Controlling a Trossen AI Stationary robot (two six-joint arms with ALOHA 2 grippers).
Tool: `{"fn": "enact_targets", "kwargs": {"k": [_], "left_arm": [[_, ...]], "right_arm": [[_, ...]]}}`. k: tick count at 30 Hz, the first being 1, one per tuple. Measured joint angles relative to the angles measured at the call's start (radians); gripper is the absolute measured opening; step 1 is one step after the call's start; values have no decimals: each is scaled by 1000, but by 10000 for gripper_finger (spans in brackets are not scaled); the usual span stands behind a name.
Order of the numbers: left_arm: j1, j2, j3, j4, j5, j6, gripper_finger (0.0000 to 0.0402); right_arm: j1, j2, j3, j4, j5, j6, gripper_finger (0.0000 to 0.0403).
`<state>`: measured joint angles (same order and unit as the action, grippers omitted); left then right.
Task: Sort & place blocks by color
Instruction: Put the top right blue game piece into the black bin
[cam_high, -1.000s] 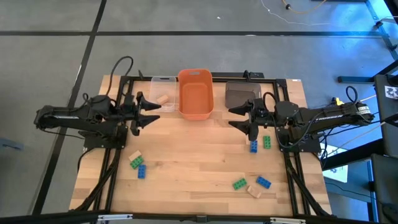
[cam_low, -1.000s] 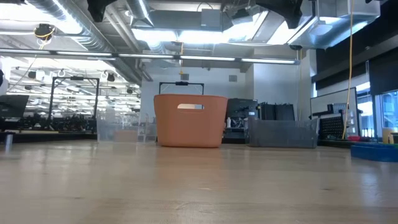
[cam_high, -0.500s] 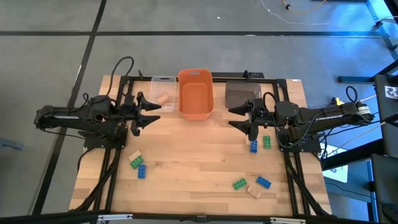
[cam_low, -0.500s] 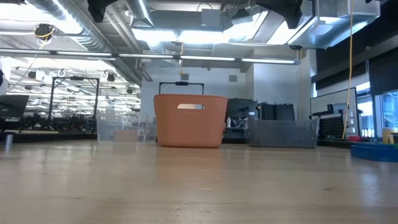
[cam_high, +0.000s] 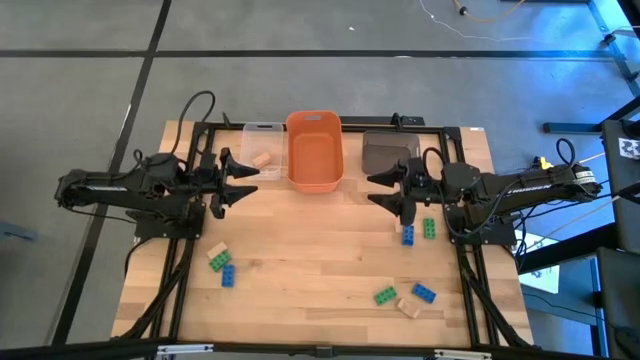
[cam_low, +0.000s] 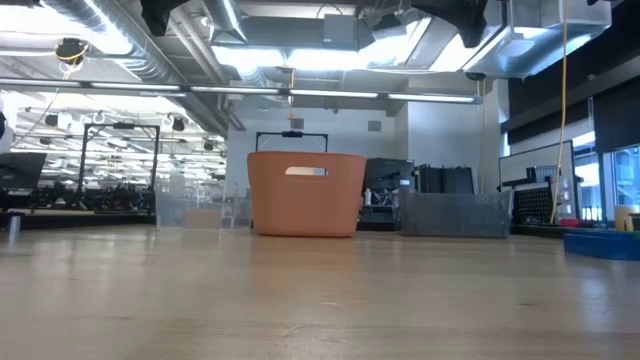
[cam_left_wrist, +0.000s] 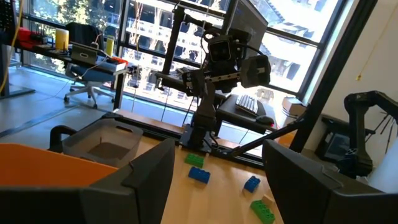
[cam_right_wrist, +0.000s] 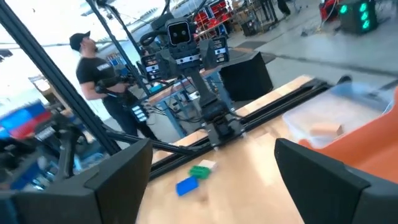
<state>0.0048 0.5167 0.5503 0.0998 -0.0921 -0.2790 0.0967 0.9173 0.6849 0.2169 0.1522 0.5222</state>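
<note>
Blocks lie scattered: blue block (cam_high: 408, 235) and green block (cam_high: 429, 228) just below the right gripper (cam_high: 384, 187), whose fingers spread wide, empty. Left gripper (cam_high: 243, 183), centre-left, likewise spread, empty; a tan block (cam_high: 262, 159) sits in the clear bin (cam_high: 262, 130).

Blue, green and tan bricks on a pale wood worktop (cam_high: 310, 250)

The worktop is light, striped wood under a black frame (cam_high: 300, 127). The middle bin (cam_high: 315, 150) is orange, the bin on one side of it (cam_high: 262, 148) is clear and holds a tan brick (cam_high: 262, 159), and the bin on the other side (cam_high: 388, 152) is grey-brown. Both arms are dark. Loose bricks are blue (cam_high: 408, 235), green (cam_high: 429, 228), green (cam_high: 385, 296), blue (cam_high: 424, 293), tan (cam_high: 407, 307), tan (cam_high: 216, 250), green (cam_high: 218, 262) and blue (cam_high: 228, 275). The floor (cam_high: 80, 90) is grey.
</note>
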Motion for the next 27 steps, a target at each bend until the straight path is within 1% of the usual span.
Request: {"fn": "enact_targets", "kwargs": {"k": [4,6,8,12,14,16,19,23,27], "left_arm": [[0,0,0,0,0,0,234],[0,0,0,0,0,0,234],[0,0,0,0,0,0,234],[0,0,0,1,-2,0,234],[0,0,0,2,-3,0,234],[0,0,0,3,-3,0,234],[0,0,0,6,-3,1,234],[0,0,0,7,-3,1,234],[0,0,0,8,-3,1,234]], "right_arm": [[0,7,2,-33,-65,142,339],[1,29,26,-121,-122,251,339],[12,60,79,-276,-198,343,339],[80,155,238,-686,-302,422,339],[123,214,319,-881,-304,478,339],[163,266,376,-1068,-307,573,339],[210,334,402,-1263,-294,761,339],[246,396,359,-1344,-279,988,339],[249,437,289,-1329,-215,1157,339]]}}
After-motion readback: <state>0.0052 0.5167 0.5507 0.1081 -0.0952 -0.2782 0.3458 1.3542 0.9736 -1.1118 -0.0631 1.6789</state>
